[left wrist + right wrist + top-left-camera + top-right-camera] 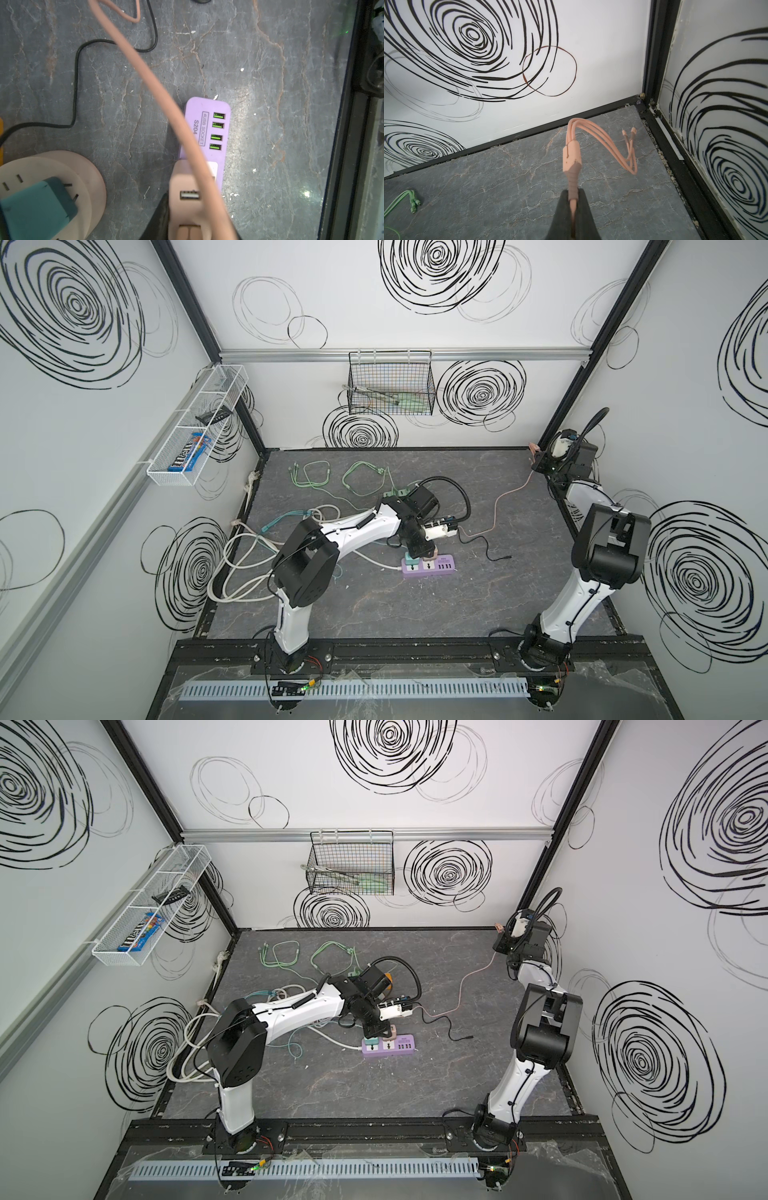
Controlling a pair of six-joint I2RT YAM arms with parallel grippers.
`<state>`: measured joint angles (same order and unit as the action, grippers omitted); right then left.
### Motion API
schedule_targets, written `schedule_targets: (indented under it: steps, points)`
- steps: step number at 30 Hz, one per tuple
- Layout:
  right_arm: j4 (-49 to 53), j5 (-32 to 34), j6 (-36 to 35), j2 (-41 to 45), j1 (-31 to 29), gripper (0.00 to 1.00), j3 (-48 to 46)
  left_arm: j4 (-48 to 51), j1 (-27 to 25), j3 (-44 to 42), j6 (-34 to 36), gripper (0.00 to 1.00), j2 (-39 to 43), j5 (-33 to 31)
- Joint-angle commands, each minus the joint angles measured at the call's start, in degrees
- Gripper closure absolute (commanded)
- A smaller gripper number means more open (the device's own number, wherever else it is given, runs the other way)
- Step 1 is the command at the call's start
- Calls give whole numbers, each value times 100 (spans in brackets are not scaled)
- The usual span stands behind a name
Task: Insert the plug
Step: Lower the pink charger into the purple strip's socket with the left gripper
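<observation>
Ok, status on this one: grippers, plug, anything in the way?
Left gripper shut on pink plug, on purple power strip; seating unclear. Right gripper shut on pink cable, raised by far corner. Black cable loose nearby, clear of strip.

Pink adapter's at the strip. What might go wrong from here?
1. The pink cable crosses the left wrist view, partly hiding the socket on the purple strip: misalignment could go unseen.
2. The right hand grips that cable; a pull may tilt the pink adapter.
3. The teal plug sits adjacent; the left hand may bump it.
</observation>
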<state>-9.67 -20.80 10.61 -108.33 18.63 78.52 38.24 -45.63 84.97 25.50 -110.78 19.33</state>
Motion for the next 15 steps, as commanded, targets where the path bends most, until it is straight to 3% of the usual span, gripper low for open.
schedule_targets:
  steps: [1,7,15]
  points:
    - [27,-69,-45,174,-35,100,-26,170,-12,-2,149,100,-167,-122]
    - [36,-73,-47,159,-35,100,-29,526,-80,26,183,100,-237,-591]
    - [49,-62,-54,139,-31,100,-30,784,-134,123,133,100,-224,-763]
